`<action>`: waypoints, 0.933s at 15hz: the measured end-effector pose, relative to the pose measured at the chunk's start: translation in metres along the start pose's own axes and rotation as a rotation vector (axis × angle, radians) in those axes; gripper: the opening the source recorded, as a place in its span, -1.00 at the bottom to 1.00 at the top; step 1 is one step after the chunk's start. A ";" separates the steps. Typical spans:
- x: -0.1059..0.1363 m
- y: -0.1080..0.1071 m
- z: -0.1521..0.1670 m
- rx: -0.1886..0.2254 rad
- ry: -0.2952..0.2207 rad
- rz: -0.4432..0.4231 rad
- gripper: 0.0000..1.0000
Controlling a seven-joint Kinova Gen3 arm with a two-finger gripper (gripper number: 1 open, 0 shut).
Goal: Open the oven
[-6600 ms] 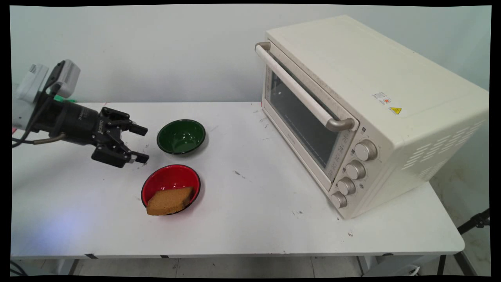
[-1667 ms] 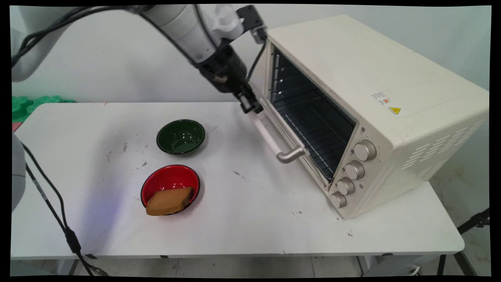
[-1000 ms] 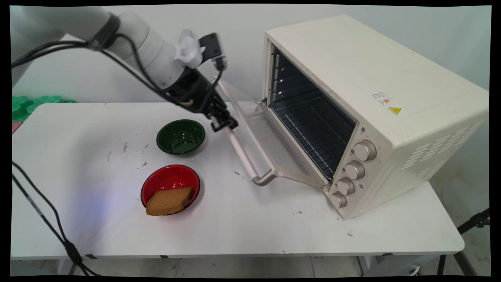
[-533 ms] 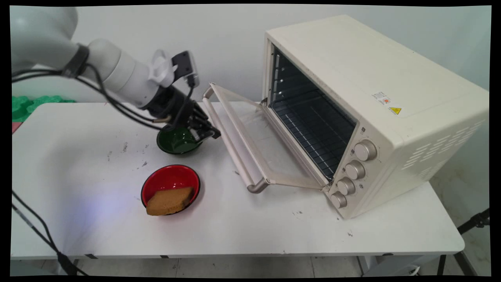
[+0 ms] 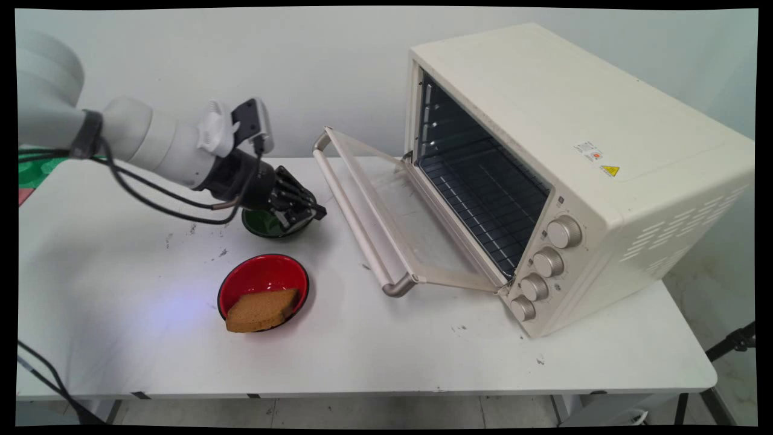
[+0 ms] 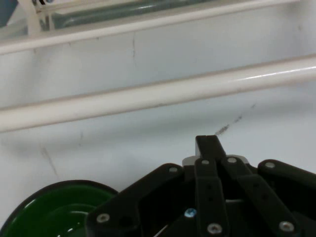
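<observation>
Presently: end effector, fingers clenched, empty, above green bowl; toaster oven door open right; bread slice in red bowl, near side.

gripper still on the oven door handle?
No, the gripper sits over the green bowl, clear of the oven door handle on the dropped-open door.

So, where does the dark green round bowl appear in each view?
Main view: the dark green round bowl sits left of centre, partly hidden behind the black claw.
Hand view: bottom-left corner.
Shared landmark: the cream oven door's handle bar.
</observation>
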 end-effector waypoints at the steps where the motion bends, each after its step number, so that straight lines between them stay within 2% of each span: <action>1: -0.007 -0.001 -0.004 0.004 0.021 0.004 -1.00; 7: -0.033 -0.004 -0.031 0.019 0.161 0.028 -1.00; 14: -0.037 -0.007 -0.042 0.024 0.254 0.023 -1.00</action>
